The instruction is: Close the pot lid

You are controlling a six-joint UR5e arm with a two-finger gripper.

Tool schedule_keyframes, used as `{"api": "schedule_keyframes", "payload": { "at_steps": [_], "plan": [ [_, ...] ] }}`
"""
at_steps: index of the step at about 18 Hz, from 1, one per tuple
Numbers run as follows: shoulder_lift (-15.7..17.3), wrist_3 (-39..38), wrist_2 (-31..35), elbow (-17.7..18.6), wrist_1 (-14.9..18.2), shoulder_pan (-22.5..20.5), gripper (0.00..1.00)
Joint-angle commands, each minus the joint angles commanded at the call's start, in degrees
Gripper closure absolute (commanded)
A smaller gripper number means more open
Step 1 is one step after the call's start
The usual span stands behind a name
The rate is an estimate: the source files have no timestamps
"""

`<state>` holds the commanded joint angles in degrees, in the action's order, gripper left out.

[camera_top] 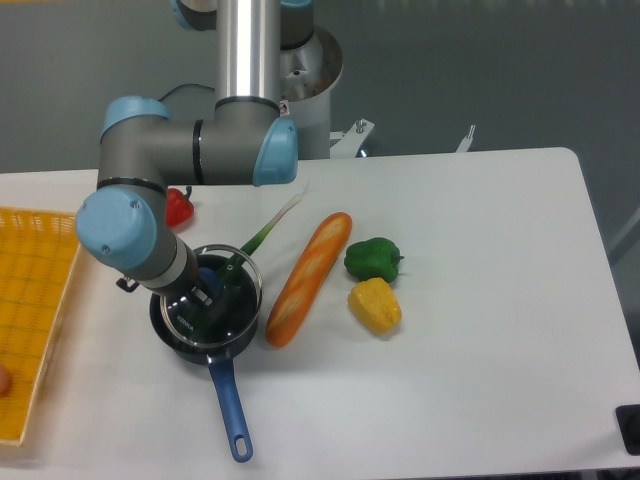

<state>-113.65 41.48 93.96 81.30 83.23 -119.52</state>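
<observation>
Over the pot (190, 338), gripper (207, 291) seemingly open at the blue knob of the pot lid (212, 302), though hard to tell. Needs lid lowered level, rim centred.

The small round black saucepan with a long blue handle (222, 375) sits near-left; the round glass metal-rimmed lid (228, 300) lies tilted over it.

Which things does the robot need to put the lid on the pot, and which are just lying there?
Needed:
the pot
the pot lid
the gripper

Just lying there:
bread loaf
green pepper
yellow pepper
red pepper
green onion
yellow basket
</observation>
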Motion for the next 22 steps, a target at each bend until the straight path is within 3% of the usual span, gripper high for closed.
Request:
{"api": "schedule_keyframes", "payload": {
  "at_steps": [9, 14, 22],
  "plan": [
    [5.1, 16.86, 0.35, 2.19, 0.35, -9.49, 0.0],
    [9.05, 28.63, 0.44, 5.18, 0.35, -15.38, 0.0],
    [10.02, 35.75, 0.53, 6.06, 0.27, -22.06, 0.0]
  ]
}}
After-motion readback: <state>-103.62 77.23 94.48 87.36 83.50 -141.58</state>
